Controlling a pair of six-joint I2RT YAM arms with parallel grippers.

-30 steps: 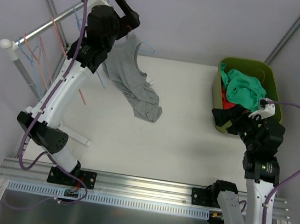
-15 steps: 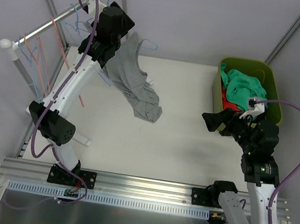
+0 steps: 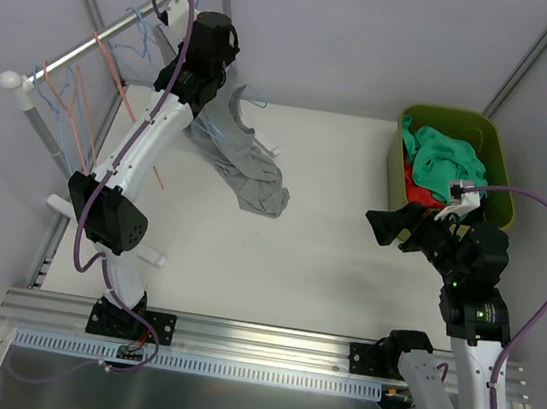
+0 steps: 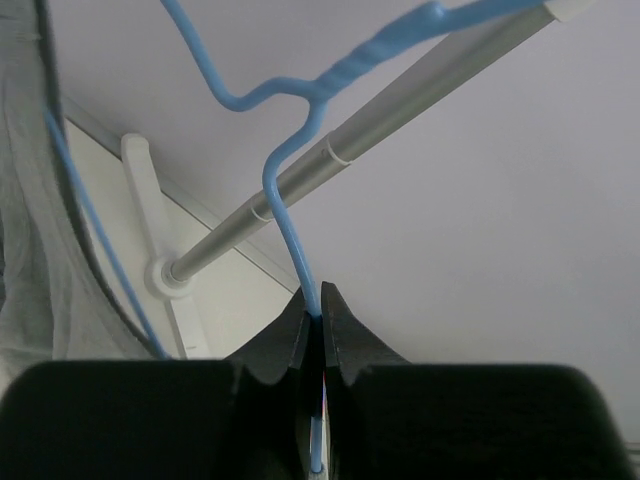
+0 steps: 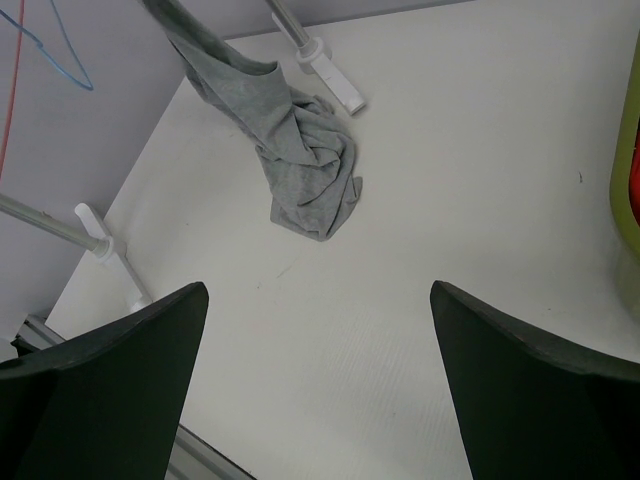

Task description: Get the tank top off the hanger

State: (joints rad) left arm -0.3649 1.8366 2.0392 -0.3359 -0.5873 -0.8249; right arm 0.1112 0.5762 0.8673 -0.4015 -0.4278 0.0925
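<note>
A grey tank top (image 3: 249,161) hangs on a blue wire hanger (image 3: 252,96) below the clothes rod (image 3: 104,36), and its lower end lies bunched on the table. My left gripper (image 3: 214,45) is up at the rod. In the left wrist view it (image 4: 320,302) is shut on the blue hanger (image 4: 290,200) just below the hook, with grey cloth (image 4: 25,250) at the left edge. My right gripper (image 3: 380,226) hovers open over the table, apart from the tank top (image 5: 300,150), with nothing between its fingers (image 5: 130,350).
A green bin (image 3: 501,164) holding teal and red clothes stands at the back right, beside the right arm. Several more red and blue hangers (image 3: 76,98) hang on the rod's left part. A white rack foot (image 5: 335,75) rests on the table behind the tank top.
My left gripper went from open to shut on the hanger wire and moved down away from the rod. The tank top shifted slightly left. The right gripper shifted slightly left.
</note>
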